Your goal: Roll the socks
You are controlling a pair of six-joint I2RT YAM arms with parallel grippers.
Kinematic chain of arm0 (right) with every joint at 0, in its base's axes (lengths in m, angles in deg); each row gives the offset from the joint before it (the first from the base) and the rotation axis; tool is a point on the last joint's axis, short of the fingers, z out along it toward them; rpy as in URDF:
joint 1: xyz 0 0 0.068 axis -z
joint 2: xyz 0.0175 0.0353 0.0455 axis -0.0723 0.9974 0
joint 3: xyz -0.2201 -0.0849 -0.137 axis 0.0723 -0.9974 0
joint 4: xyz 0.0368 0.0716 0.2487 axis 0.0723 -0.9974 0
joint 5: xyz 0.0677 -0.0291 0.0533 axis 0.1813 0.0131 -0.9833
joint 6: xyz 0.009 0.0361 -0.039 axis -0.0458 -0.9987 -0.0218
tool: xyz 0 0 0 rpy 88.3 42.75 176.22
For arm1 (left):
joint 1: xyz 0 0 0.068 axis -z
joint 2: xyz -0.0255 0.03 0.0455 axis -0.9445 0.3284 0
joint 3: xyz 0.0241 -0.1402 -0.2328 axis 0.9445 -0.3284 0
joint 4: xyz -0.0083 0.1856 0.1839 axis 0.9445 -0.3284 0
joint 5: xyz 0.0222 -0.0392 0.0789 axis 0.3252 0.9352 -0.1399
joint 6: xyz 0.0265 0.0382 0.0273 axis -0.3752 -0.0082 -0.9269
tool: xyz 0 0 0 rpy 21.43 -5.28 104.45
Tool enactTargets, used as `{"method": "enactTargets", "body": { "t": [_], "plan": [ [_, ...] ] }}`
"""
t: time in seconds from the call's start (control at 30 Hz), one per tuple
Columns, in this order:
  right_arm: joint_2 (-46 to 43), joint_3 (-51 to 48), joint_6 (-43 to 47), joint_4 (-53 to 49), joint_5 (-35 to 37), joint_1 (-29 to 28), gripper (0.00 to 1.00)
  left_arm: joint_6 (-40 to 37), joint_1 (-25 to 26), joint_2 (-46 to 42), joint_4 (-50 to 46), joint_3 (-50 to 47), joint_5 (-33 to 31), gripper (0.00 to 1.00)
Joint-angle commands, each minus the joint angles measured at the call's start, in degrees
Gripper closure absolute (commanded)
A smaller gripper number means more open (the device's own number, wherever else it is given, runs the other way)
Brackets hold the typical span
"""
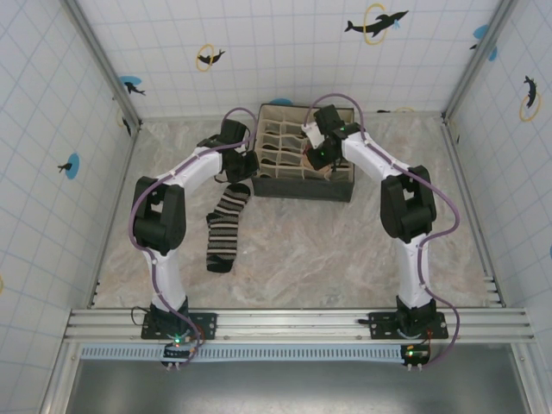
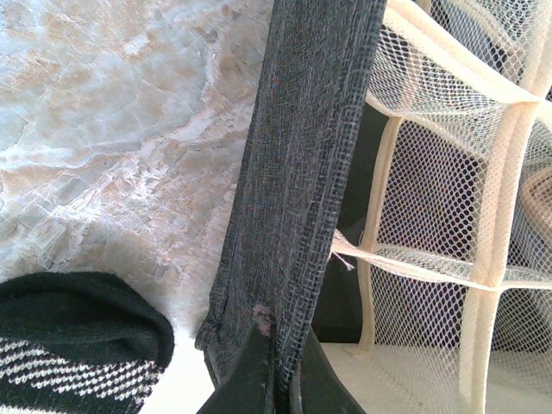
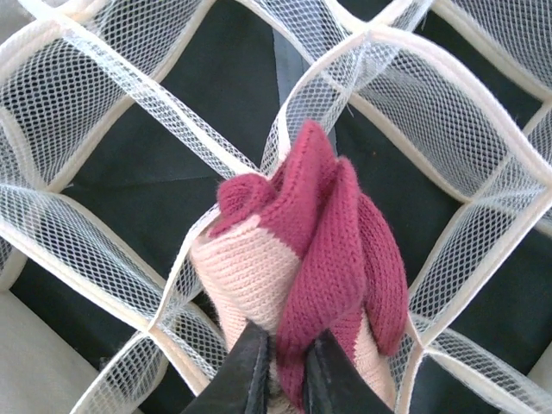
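The black sock with grey-white stripes [image 1: 226,226] lies flat on the table, left of the organizer; its black end [image 2: 78,328] shows in the left wrist view. The peach sock with a dark red end [image 3: 302,233] is bunched up in a mesh cell of the organizer. My right gripper [image 3: 289,366] is closing on its dark red fabric, and it hangs over the organizer's middle cells [image 1: 317,153]. My left gripper [image 2: 283,379] is shut on the organizer's dark grey left wall [image 2: 293,172], at the box's left side [image 1: 247,166].
The dark fabric organizer [image 1: 345,185] with cream mesh dividers [image 3: 129,82] stands at the back middle of the marble table [image 1: 328,250]. Tiled walls enclose the table on three sides. Bare table lies in front of the box and to the right.
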Motion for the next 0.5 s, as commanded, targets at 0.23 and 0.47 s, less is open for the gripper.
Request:
{"method": "enactTargets", "body": {
  "t": [0.23,0.47],
  "plan": [
    [-5.55,-13.42,0.01,4.64,4.44,-1.85,0.96,3.43,-0.59,0.07,0.40,0.63,0.25,1.00],
    [-6.47,-15.33,-1.78,7.50,5.17,-1.67,0.92,3.45,-0.60,-0.33,0.66,0.54,0.23,1.00]
  ]
}}
